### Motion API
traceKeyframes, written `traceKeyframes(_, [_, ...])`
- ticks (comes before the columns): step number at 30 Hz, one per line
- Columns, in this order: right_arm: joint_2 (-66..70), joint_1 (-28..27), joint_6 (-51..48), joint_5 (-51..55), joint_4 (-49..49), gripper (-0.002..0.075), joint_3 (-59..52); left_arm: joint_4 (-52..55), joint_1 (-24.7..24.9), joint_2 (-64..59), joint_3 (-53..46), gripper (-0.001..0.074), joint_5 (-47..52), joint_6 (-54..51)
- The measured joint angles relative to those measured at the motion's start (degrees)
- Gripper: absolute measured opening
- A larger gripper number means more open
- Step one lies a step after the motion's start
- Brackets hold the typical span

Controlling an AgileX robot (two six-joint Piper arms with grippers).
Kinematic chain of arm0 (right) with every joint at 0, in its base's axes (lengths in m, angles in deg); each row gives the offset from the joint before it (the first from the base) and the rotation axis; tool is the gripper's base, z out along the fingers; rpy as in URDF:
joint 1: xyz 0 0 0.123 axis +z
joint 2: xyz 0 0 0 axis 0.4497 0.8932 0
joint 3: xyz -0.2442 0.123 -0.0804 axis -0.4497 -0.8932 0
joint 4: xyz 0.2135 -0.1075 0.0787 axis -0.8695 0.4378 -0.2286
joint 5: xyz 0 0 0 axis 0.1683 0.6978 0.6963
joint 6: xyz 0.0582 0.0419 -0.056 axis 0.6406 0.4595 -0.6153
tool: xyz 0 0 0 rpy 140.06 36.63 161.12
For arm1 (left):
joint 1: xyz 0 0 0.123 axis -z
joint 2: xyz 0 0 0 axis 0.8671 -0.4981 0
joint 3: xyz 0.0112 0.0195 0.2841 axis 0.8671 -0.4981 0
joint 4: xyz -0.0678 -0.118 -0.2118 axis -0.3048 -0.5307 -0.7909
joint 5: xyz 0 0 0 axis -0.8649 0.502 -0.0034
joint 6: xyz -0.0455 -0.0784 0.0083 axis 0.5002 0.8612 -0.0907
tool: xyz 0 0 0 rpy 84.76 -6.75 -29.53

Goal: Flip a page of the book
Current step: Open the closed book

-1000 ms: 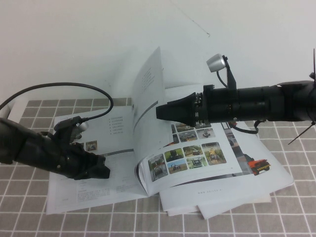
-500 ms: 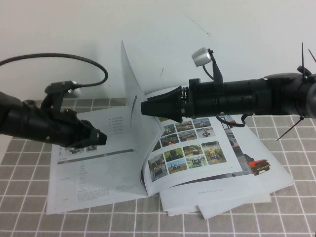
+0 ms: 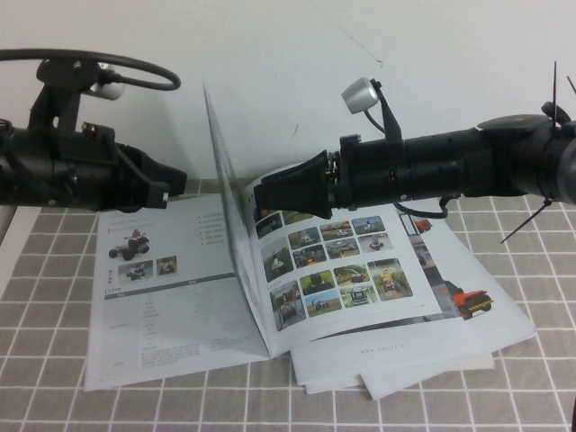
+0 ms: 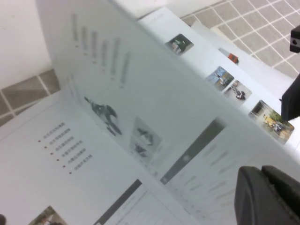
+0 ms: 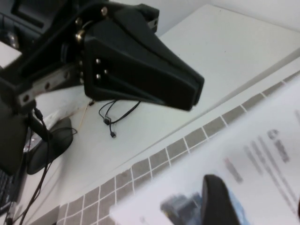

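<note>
High view shows the right tool (image 3: 261, 193) stretched across the open book (image 3: 180, 297) from the right, its black tip just short of the upright page (image 3: 236, 261). Its fingers are partly open. The page stands nearly on edge, rising from the spine in the middle of the book and leaning slightly to the left.

The left tool (image 3: 171, 189) hangs above the book's left half, close to the page's upper left face but apart from it; in the left wrist view its two dark fingers (image 4: 269, 197) sit pressed together with nothing between them, and the raised page (image 4: 140, 108) fills the frame with a faint vehicle photo and a grey band.

On the book's left leaf lie small vehicle photos and a spec table; the right leaf carries a grid of small colour photos (image 3: 337, 265). The book rests on a grey checked mat (image 3: 54, 360) on the worktop, and loose white booklets (image 3: 468, 315) stick out beneath its right side, one showing an orange machine.
</note>
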Motion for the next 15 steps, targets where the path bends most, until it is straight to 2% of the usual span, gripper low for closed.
traceKeyframes(8, [0.00,0.23,1.65,-0.24,1.72,0.0356,0.13,-0.27,2.35,-1.79,0.00,-0.0003,-1.26,-0.78])
traceKeyframes(15, [0.00,0.53,3.84,-5.20,10.03,0.0356,0.44,-1.00,2.42,-1.69,0.00,-0.0003,-1.34,-1.47])
